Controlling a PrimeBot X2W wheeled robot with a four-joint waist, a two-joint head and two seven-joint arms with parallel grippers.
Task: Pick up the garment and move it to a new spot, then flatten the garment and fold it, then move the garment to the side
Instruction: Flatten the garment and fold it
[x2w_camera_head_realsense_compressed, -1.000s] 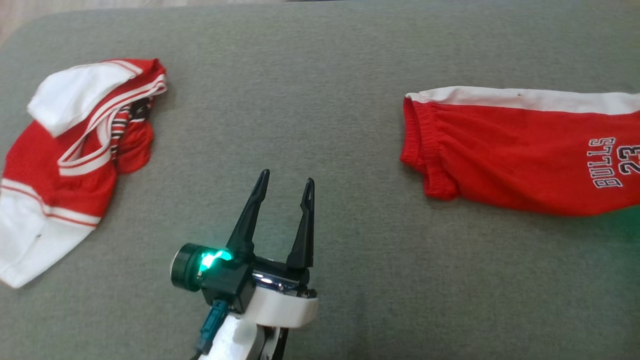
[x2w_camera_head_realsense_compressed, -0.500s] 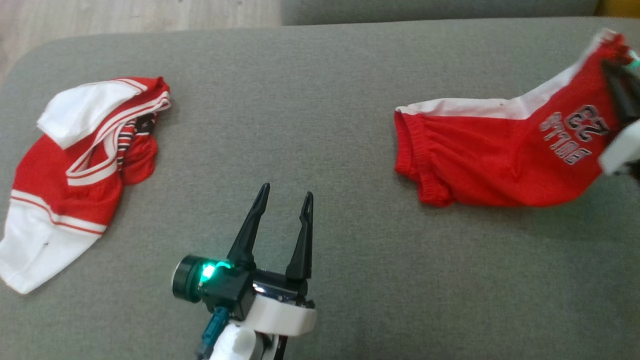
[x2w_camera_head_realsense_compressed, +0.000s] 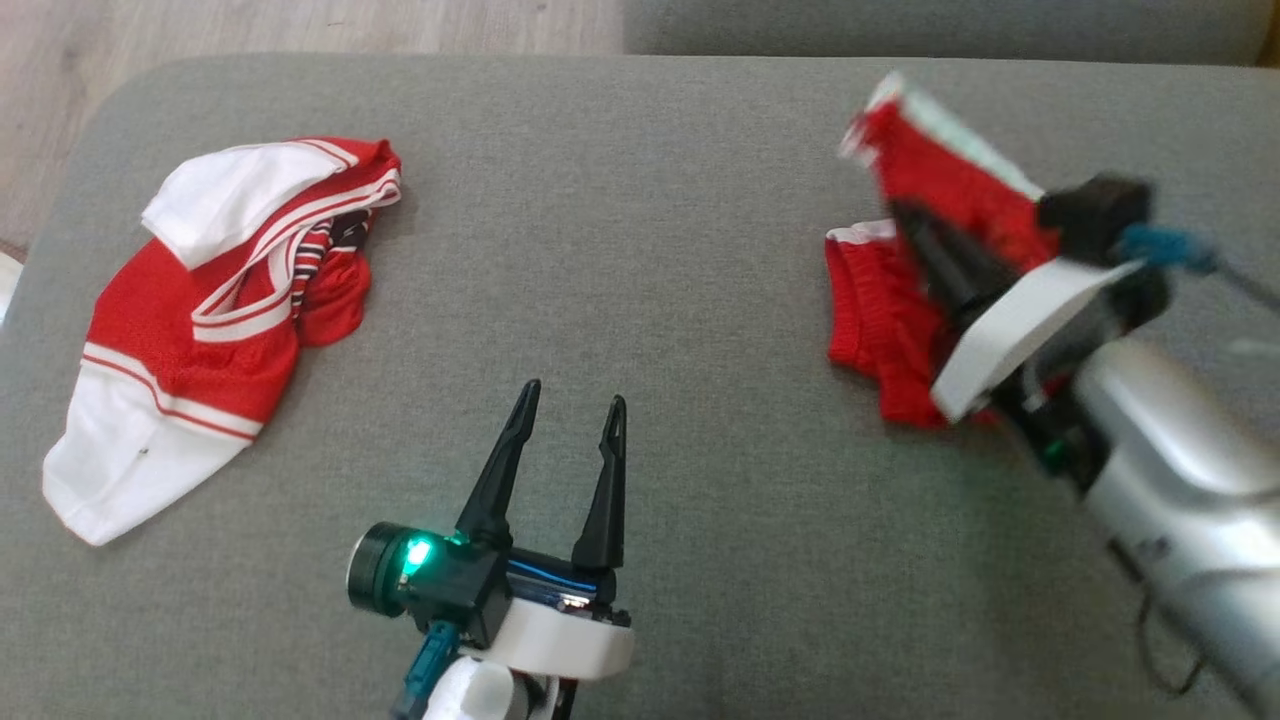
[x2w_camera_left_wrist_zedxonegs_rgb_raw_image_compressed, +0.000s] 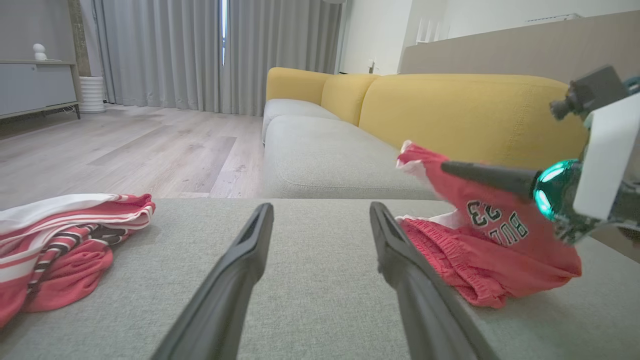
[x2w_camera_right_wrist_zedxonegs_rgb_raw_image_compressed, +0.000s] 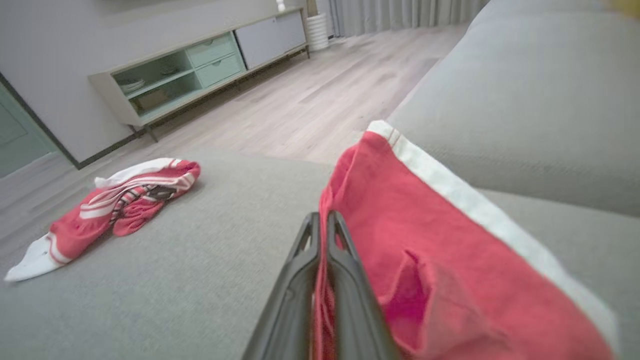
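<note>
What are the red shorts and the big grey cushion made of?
Red shorts with white side stripe: soft knit cloth, likely matte jersey; they bunch and droop. Big grey cushion: coarse woven upholstery fabric, matte; fine weave grain shows.

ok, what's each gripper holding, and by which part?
Right gripper is shut on the red shorts, at the end opposite the waistband. Left gripper is open, holding nothing.

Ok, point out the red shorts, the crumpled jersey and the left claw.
red shorts (x2w_camera_head_realsense_compressed: 878, 300), head view, on the ribbed waistband.
crumpled jersey (x2w_camera_head_realsense_compressed: 180, 350), head view, on its red middle panel.
left claw (x2w_camera_head_realsense_compressed: 574, 394), head view, midway between its open fingertips.
</note>
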